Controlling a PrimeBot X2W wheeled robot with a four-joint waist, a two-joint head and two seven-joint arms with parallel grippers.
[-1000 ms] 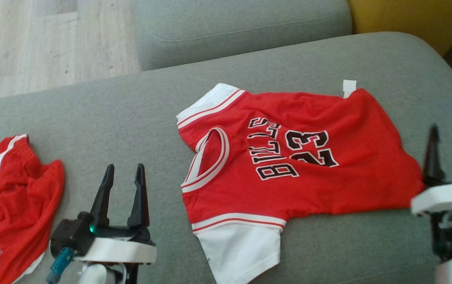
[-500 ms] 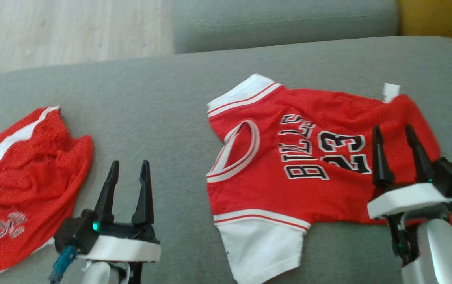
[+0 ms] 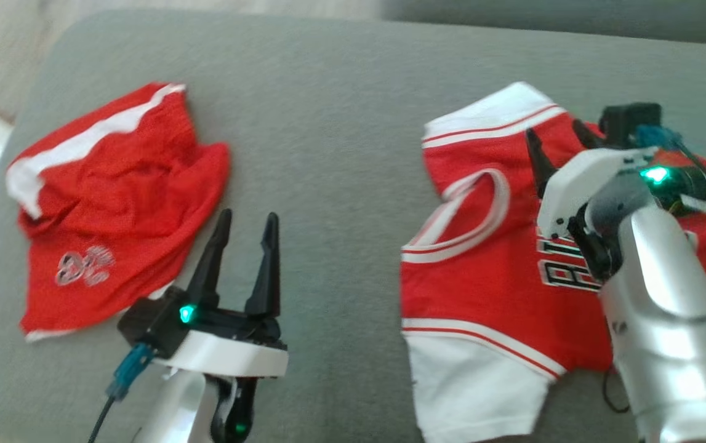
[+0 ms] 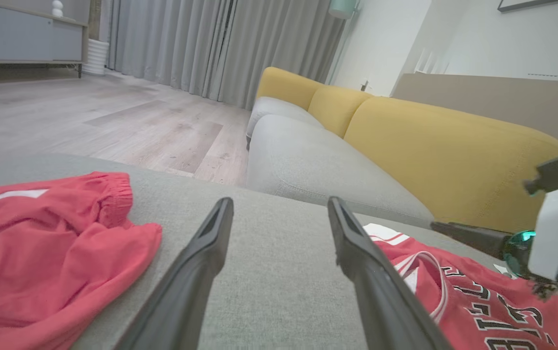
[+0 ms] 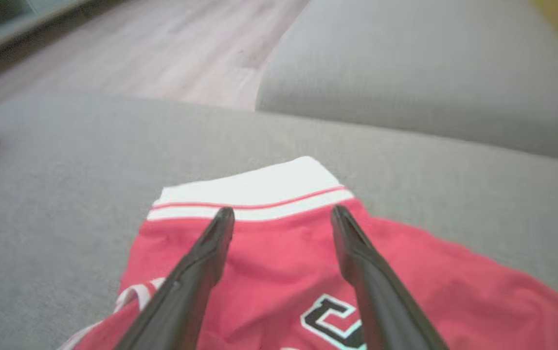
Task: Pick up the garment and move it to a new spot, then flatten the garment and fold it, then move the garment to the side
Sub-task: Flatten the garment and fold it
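The garment, a red jersey (image 3: 482, 277) with white sleeves and black lettering, lies spread flat on the grey sofa seat (image 3: 328, 123). My right gripper (image 3: 554, 129) hovers open over its upper part, fingertips pointing at the far white sleeve (image 5: 254, 192). In the right wrist view the right gripper (image 5: 282, 211) has nothing between its fingers, and the jersey (image 5: 269, 262) lies beneath them. My left gripper (image 3: 249, 215) stands open and empty over bare cushion, left of the jersey. The left wrist view has the left gripper (image 4: 279, 201) between the jersey (image 4: 459, 301) and a second red garment.
Crumpled red shorts (image 3: 112, 203) with a white stripe lie on the cushion to the left of my left gripper. A second grey seat (image 4: 308, 165) and yellow back cushions (image 4: 429, 146) lie beyond. Wooden floor (image 4: 89, 112) lies past the cushion's far edge.
The head camera has swung left, shifting the whole picture right. My right arm has come in from the right edge and now reaches over the jersey toward its far sleeve. Both grippers stay open.
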